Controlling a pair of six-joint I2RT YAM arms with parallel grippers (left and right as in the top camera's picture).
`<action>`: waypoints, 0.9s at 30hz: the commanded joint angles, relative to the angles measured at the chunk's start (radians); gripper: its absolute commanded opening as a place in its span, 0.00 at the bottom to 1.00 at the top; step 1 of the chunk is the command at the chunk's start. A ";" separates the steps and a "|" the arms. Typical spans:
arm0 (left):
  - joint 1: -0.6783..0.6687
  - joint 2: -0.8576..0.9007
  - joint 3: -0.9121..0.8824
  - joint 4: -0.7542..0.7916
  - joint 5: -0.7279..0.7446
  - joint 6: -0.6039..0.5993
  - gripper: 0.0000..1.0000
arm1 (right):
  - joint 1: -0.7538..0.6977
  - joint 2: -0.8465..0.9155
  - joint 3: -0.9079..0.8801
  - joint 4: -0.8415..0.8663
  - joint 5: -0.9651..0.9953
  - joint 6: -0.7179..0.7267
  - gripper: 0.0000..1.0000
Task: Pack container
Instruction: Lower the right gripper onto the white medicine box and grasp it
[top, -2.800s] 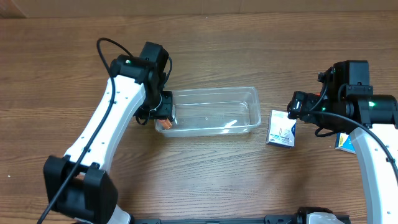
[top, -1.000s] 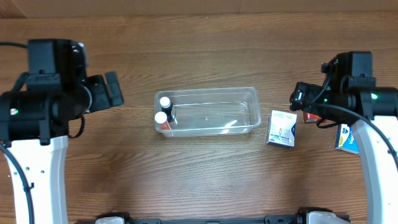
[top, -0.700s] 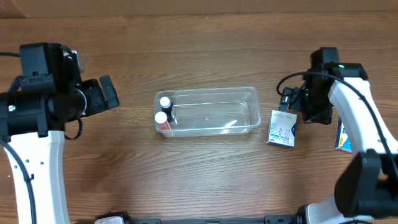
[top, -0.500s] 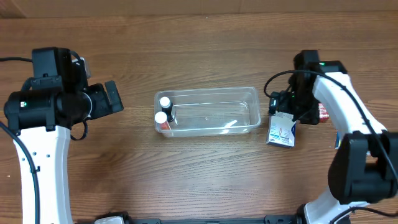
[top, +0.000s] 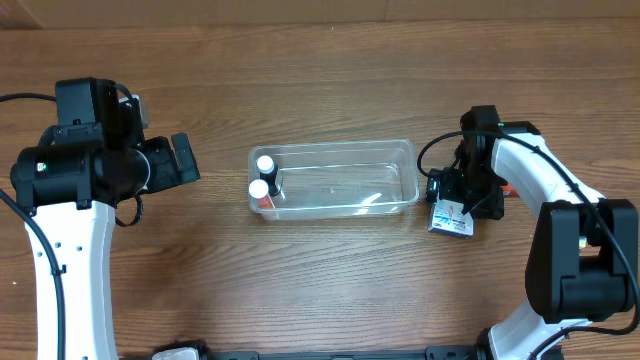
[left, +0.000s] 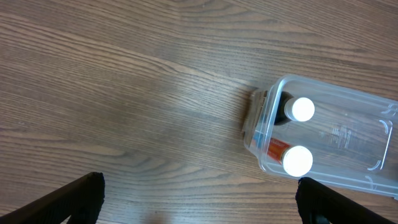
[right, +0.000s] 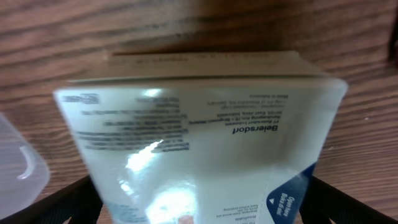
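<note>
The box (right: 199, 118) is blurred and cropped up close; overhead the right end effector (top: 449, 198) partly covers it.

The box (right: 199, 124) lies on the tabletop (top: 320, 290) directly under the right claw (right: 199, 208), with the container (top: 400, 149) just beside it. Two bottles (left: 302, 109) stand in the container's end nearest the left claw (left: 199, 202).
</note>
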 joint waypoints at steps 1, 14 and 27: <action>0.001 0.001 -0.006 0.004 0.014 0.023 1.00 | 0.000 0.004 -0.008 0.016 0.005 0.016 1.00; 0.001 0.001 -0.006 0.004 0.014 0.023 1.00 | 0.000 0.004 -0.049 0.064 0.005 0.016 0.96; 0.001 0.001 -0.006 0.003 0.014 0.024 1.00 | 0.000 0.004 -0.049 0.060 0.005 0.016 0.77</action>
